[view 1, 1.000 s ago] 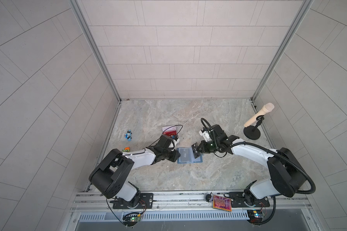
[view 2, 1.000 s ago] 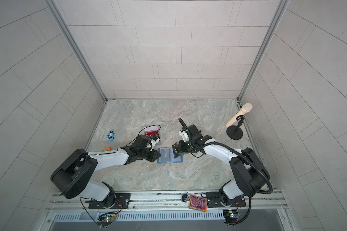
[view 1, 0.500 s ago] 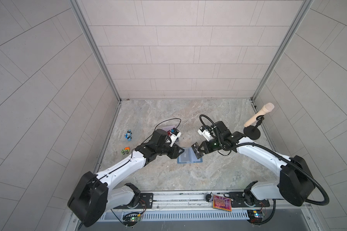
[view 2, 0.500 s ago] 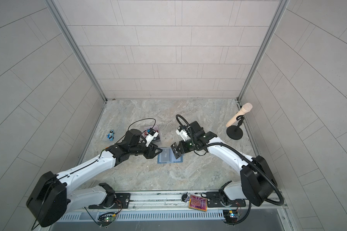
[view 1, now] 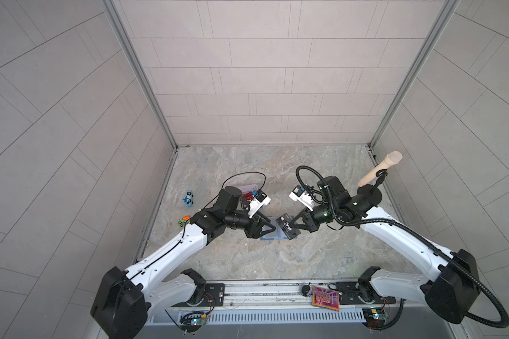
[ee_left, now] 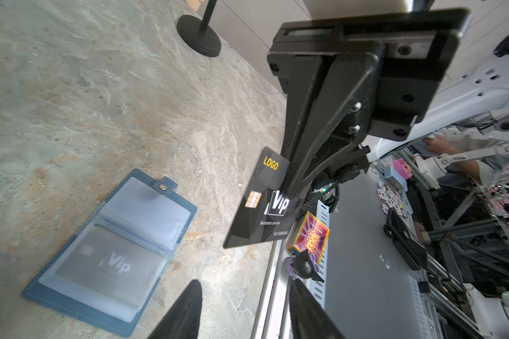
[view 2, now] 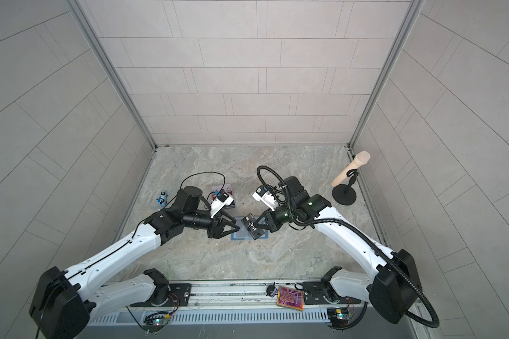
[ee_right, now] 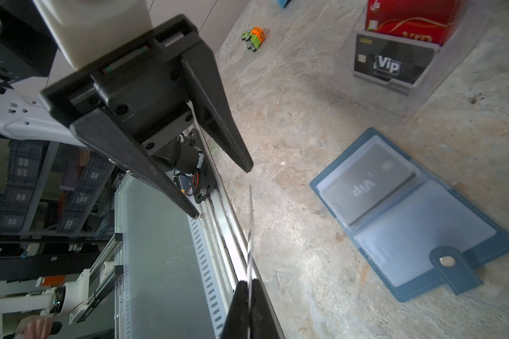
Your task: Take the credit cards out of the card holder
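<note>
The slate-blue card holder (ee_left: 171,211) lies open on the marble floor, seen in both top views (view 1: 267,236) (view 2: 236,235) and the right wrist view (ee_right: 441,273). A grey "Vip" card (ee_right: 368,182) sits in one clear sleeve. My right gripper (ee_right: 249,283) is shut on a dark "Vip" credit card (ee_left: 262,202), held tilted in the air above the holder's right side (view 1: 288,227). My left gripper (ee_left: 244,283) is open and empty, hovering over the holder's left edge (view 1: 269,224), facing the held card.
A clear acrylic stand (ee_right: 453,58) behind the holder carries a red card (ee_right: 409,17) and a dark "Vip" card (ee_right: 394,63). A microphone on a stand (view 1: 376,176) is at the right wall. Two toy cars (view 1: 188,199) (view 1: 184,220) lie at the left. A patterned tile (view 1: 325,298) rests on the front rail.
My left gripper has opened and lifted off the holder's left edge. The right gripper stays shut on the dark card and has raised it a little.
</note>
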You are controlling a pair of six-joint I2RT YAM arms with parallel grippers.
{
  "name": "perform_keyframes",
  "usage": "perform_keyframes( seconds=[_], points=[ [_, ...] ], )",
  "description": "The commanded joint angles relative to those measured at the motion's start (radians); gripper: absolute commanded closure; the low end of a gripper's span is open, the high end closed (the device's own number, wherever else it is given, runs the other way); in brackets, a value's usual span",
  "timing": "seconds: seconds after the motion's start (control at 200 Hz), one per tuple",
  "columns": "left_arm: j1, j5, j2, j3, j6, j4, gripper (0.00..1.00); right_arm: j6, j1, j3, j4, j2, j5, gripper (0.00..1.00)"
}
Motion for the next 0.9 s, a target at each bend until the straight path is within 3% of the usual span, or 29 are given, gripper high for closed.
perform_keyframes(
  seconds=[0.0,0.29,0.416,0.691,0.891],
  points=[
    [0.0,0.102,0.011,0.046,0.031,-0.038,0.52,-0.07,0.019,0.015,-0.019,-0.027,-0.087,1.0],
    [0.0,0.174,-0.006,0.072,0.072,-0.079,0.55,-0.109,0.085,0.042,-0.034,-0.005,-0.097,1.0],
    [0.0,0.249,-0.001,0.078,0.102,-0.108,0.72,-0.089,0.097,0.043,0.003,0.003,-0.095,1.0],
    [0.0,0.269,-0.006,0.084,0.131,-0.143,0.79,-0.077,0.124,0.052,0.03,0.044,-0.091,1.0],
    [0.0,0.264,0.012,0.072,0.101,-0.109,1.0,-0.065,0.129,0.054,0.051,0.055,-0.061,1.0]
  ],
)
